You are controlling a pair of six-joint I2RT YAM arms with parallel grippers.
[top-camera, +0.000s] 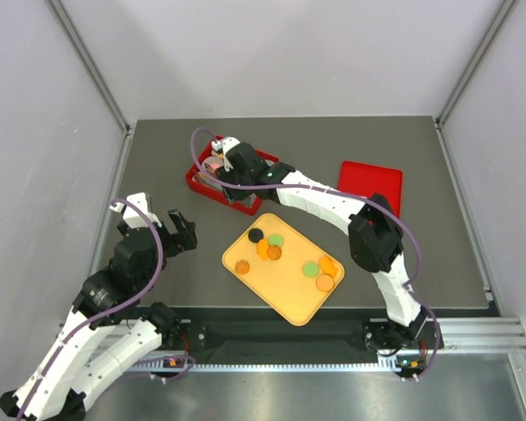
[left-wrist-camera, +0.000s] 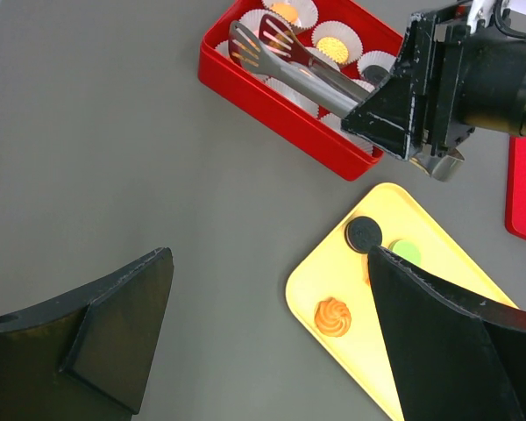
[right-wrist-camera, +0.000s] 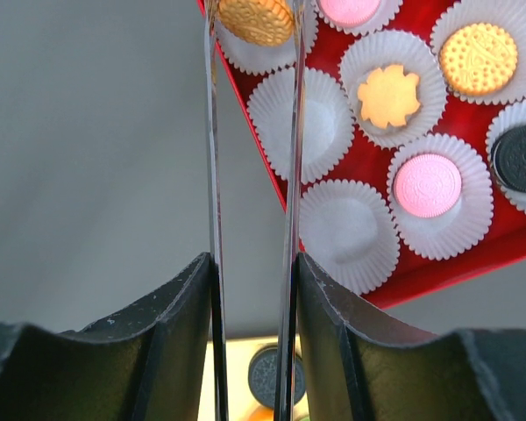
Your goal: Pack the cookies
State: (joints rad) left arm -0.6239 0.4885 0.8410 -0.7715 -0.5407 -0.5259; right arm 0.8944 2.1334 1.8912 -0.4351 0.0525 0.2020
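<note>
table [left-wrist-camera: 96, 132] bare left of red box [left-wrist-camera: 280, 118]: passable | over box: tongs [left-wrist-camera: 298, 74], right arm [top-camera: 316, 197] block | red lid [top-camera: 370, 186] right of yellow tray [top-camera: 285, 281]

Robot lab test cell. Grey worktop [top-camera: 202, 149] is boxed in by plain white panels [top-camera: 272, 53] behind it and on both sides, held by aluminium struts [top-camera: 88, 66]. A slotted metal rail [top-camera: 473, 338] along the worktop's near edge carries the left arm [top-camera: 96, 351] and right arm [top-camera: 320, 200], bolted down. Purple cables [top-camera: 161, 250] loop exposed.
</note>
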